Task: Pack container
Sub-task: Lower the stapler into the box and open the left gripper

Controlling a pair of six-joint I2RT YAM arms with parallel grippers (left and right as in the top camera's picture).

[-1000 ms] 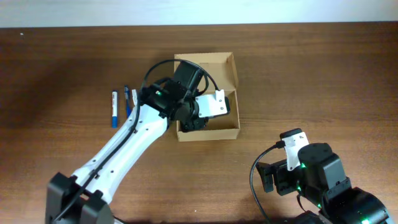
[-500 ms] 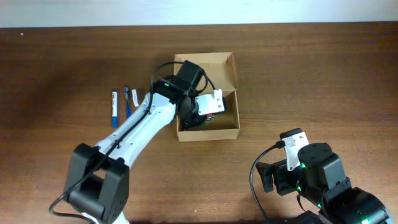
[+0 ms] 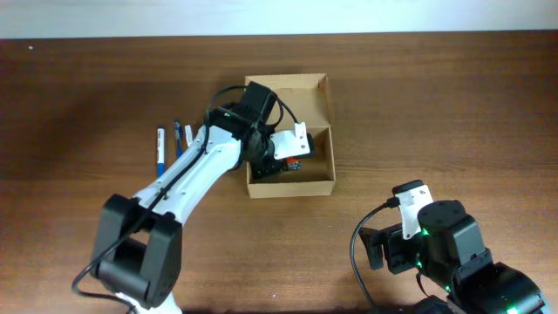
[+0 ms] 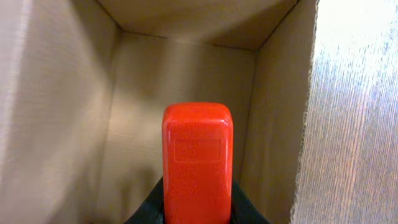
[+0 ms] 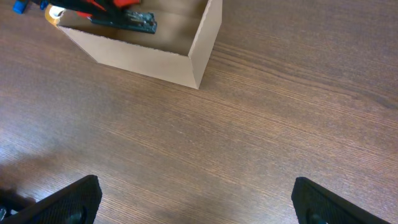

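The container is a tan cardboard box with its flap lid open, at the table's middle. My left gripper reaches down inside it and is shut on a red stapler-like tool. In the left wrist view the red tool stands between my jaws, with the box's inner walls around it. The right wrist view shows the box with the red tool in it. My right gripper is open and empty above bare table at the front right.
Blue and white pens lie on the table left of the box, beside my left arm. A yellowish tape roll shows at the box's far-left corner in the right wrist view. The table's far edge runs along the top.
My left arm has swung and its wrist has shifted slightly inside the box, still holding the red tool. The right arm has not moved.
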